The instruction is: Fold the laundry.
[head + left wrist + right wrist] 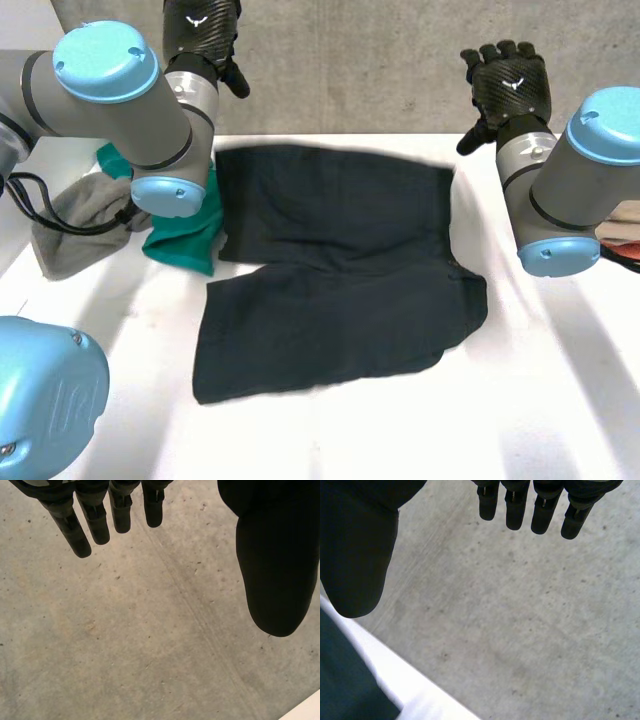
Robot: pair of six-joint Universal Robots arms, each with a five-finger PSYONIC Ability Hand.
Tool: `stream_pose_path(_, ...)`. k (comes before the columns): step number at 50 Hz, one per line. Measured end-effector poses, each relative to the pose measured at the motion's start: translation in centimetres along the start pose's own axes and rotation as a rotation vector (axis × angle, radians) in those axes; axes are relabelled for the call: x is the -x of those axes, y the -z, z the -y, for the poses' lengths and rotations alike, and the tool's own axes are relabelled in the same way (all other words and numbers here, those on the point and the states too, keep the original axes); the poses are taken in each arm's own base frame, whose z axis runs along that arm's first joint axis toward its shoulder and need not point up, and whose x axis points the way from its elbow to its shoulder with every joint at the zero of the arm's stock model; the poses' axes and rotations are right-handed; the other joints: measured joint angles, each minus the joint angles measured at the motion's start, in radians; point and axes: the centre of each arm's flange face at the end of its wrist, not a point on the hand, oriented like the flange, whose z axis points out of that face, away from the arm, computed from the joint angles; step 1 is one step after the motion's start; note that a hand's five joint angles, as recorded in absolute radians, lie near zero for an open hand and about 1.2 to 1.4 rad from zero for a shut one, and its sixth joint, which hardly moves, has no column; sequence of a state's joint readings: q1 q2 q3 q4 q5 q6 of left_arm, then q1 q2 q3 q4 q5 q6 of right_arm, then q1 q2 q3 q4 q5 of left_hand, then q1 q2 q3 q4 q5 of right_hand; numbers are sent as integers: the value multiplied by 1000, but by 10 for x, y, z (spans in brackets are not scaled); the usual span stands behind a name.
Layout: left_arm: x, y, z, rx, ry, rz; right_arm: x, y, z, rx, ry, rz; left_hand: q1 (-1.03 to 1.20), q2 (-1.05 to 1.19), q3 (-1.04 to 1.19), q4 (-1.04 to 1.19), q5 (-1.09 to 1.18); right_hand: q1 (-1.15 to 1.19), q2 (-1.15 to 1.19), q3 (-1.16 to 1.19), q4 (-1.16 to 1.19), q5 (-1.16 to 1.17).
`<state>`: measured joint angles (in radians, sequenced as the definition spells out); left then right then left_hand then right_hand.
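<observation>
Black shorts [330, 270] lie spread flat; a crumpled green garment [185, 245] touches them, a grey garment [60, 255] beyond.

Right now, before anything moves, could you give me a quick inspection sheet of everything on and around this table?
Surface: white table, bare along its near side.
Job's things: dark shorts lying flat mid-table; green cloth bunched against their left side, partly under the left arm; grey cloth crumpled further left.
Clutter: light-coloured fabric pile at the right edge, behind the right arm.
Hands: left hand and right hand both raised beyond the table's far edge, fingers relaxed, holding nothing.
Surroundings: grey concrete behind the table.
</observation>
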<state>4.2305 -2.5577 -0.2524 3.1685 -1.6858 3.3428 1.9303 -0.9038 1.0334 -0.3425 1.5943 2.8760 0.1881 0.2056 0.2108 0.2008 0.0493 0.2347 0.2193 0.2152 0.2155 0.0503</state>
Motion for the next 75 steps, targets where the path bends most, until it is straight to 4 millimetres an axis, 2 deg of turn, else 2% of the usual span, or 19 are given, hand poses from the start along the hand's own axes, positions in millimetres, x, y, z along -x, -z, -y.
stream_pose_path(5, -6, 14, 2, 65, 1, -25, -3, 16, 11, 69, 15, 53, 0, 0, 0, 0, 0, 0, 0, 0, 0, 0)
stream_pose_path(9, -5, 40, 1, 194, -11, -57, -8, 40, 25, 135, 40, 125, 0, 0, 0, 0, 0, 0, 0, 0, 0, 0)
stream_pose_path(13, -1, 80, 2, 346, -28, -95, -19, 70, 28, 235, 87, 196, 21, 15, 12, 16, 4, 4, 6, 8, 7, 8)
stream_pose_path(16, 2, 114, 3, 453, -39, -122, -26, 94, 25, 319, 126, 238, 69, 51, 45, 56, 17, 143, 154, 163, 156, 154)
stream_pose_path(24, 8, 226, 1, 707, -72, -209, -29, 159, -1, 572, 189, 357, 263, 243, 233, 245, 224, 418, 434, 437, 435, 427)
stream_pose_path(29, 4, 270, -8, 752, -87, -258, -22, 182, -16, 649, 185, 423, 308, 283, 278, 293, 271, 461, 459, 481, 480, 472)
stream_pose_path(30, 2, 286, -15, 771, -94, -275, -17, 191, -23, 665, 174, 460, 304, 282, 277, 293, 269, 457, 458, 477, 476, 465)
stream_pose_path(33, 0, 302, -26, 790, -100, -290, -11, 197, -30, 657, 155, 500, 250, 233, 228, 230, 205, 410, 428, 419, 413, 396)
stream_pose_path(38, -2, 308, -48, 784, -101, -285, -1, 190, -48, 580, 124, 526, 219, 190, 183, 183, 157, 255, 242, 248, 241, 211)
stream_pose_path(50, -13, 293, -84, 762, -161, -301, 9, 164, -86, 498, 114, 504, 228, 202, 196, 201, 180, 255, 241, 247, 233, 203)
stream_pose_path(53, -15, 290, -90, 760, -189, -312, 13, 161, -91, 492, 116, 511, 321, 290, 285, 295, 275, 255, 243, 249, 237, 219)
stream_pose_path(56, -17, 285, -96, 743, -210, -317, 16, 156, -96, 480, 124, 510, 516, 489, 483, 490, 461, 280, 312, 304, 314, 309)
stream_pose_path(58, -18, 282, -97, 728, -214, -314, 18, 154, -98, 476, 131, 504, 634, 622, 598, 610, 575, 475, 518, 514, 519, 511)
stream_pose_path(59, -19, 280, -98, 719, -215, -312, 18, 153, -100, 474, 135, 499, 778, 773, 747, 762, 727, 620, 672, 665, 666, 657)
stream_pose_path(60, -19, 278, -98, 706, -216, -308, 18, 150, -101, 471, 143, 489, 869, 880, 857, 875, 841, 782, 847, 835, 834, 815)
stream_pose_path(62, -20, 276, -98, 691, -215, -303, 17, 148, -103, 467, 153, 474, 918, 964, 944, 968, 928, 864, 946, 940, 940, 911)
stream_pose_path(68, -20, 270, -84, 638, -211, -292, 10, 142, -99, 467, 197, 391, 918, 984, 959, 996, 937, 867, 953, 974, 980, 925)
stream_pose_path(71, -18, 272, -72, 630, -211, -297, 4, 143, -87, 469, 213, 366, 918, 984, 959, 996, 937, 868, 953, 974, 981, 925)
stream_pose_path(75, -16, 285, -47, 666, -219, -334, -6, 154, -55, 503, 256, 370, 918, 984, 959, 996, 937, 868, 953, 974, 981, 930)
